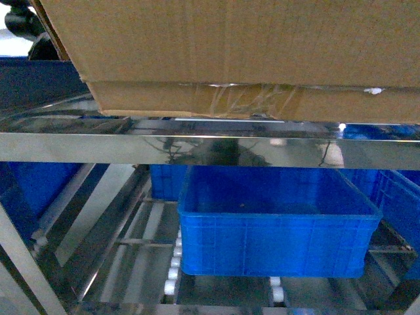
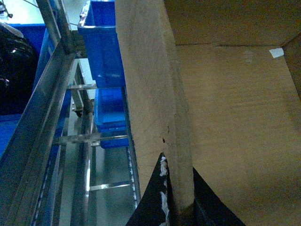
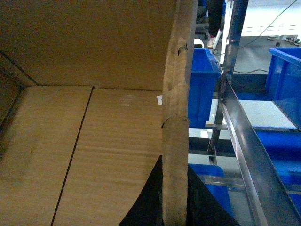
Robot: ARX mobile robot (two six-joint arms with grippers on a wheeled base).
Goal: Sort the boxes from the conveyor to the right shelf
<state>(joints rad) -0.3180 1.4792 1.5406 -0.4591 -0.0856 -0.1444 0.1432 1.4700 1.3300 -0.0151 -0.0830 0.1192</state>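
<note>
Firmly pinching opposite walls of the box (image 1: 230,59): left claw (image 2: 178,207) on one wall, right claw (image 3: 175,207) on the other. Held above the shelf (image 1: 210,147) rail. Best kept level, eased past the rail, lowered evenly. Box apparently empty save a white sticker (image 2: 276,52). Blue crate (image 1: 275,230) below the rail, seemingly empty.

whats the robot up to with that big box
Both arms are carrying the cardboard carton. The left gripper is clamped over one side wall, the right gripper over the opposite wall. The carton is held above the front rail of the steel shelf. A blue crate sits on the roller level below.
</note>
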